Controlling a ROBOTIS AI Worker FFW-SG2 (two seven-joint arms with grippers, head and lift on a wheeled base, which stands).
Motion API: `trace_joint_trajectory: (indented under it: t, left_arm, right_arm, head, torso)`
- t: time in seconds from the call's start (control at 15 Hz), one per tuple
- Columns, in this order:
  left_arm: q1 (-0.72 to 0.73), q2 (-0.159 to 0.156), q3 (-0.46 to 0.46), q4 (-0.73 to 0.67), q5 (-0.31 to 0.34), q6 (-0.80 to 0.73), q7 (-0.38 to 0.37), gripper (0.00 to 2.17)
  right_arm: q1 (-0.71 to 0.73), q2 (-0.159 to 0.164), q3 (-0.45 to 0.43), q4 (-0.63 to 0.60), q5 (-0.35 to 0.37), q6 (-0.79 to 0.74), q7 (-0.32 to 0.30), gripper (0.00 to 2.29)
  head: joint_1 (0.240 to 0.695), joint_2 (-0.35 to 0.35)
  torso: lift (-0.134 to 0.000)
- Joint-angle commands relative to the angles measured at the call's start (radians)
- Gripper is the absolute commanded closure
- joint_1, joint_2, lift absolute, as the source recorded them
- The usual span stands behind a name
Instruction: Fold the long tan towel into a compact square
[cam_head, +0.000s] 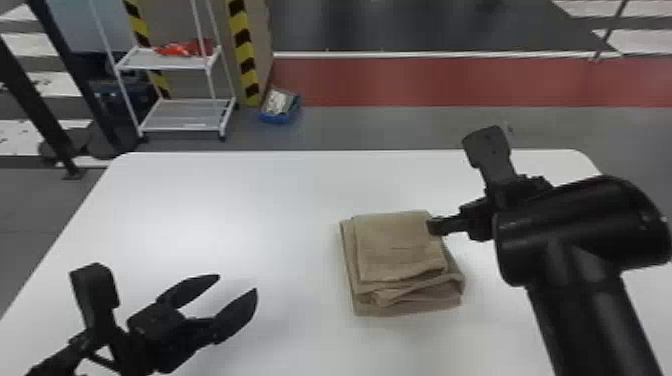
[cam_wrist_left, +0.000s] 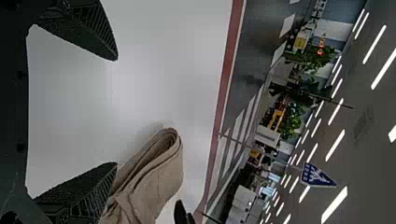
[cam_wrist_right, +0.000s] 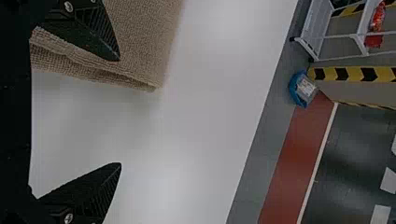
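Note:
The tan towel (cam_head: 400, 250) lies folded in a layered, roughly square stack right of the table's middle. My left gripper (cam_head: 237, 285) is to the towel's left, apart from it, its fingers spread with nothing between them. At the towel's right edge is my right gripper (cam_head: 435, 226), one finger over the top layer near its far right corner. In the left wrist view, the left gripper (cam_wrist_left: 116, 112) stands open, with the towel (cam_wrist_left: 159, 177) beyond one finger. The right wrist view has the right gripper (cam_wrist_right: 120, 112) open, one finger overlapping the towel (cam_wrist_right: 144, 42).
The white table (cam_head: 200, 210) spreads around the towel, widest to its left. Past the far edge, on the floor, are a white rack (cam_head: 185, 115) and a blue bin (cam_head: 280, 106). My right forearm covers part of the table's right side.

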Motion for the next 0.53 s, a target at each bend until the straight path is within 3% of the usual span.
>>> trace_joint_trajectory:
  t: [0.0,0.47]
  left_arm:
    - [0.003,-0.003,0.001,0.0,0.002,0.0,-0.001,0.08]
    - [0.006,-0.003,0.004,-0.006,0.004,-0.003,-0.003,0.08]
  right_arm:
    - [-0.029,0.0,-0.004,0.029,-0.002,-0.004,-0.011,0.08]
    - [-0.08,0.001,0.03,0.206,0.012,-0.069,-0.024,0.08]
  head:
    - [0.695,0.035]
    - [0.695,0.03]
  torso:
    - [-0.124]
    - [-0.124]
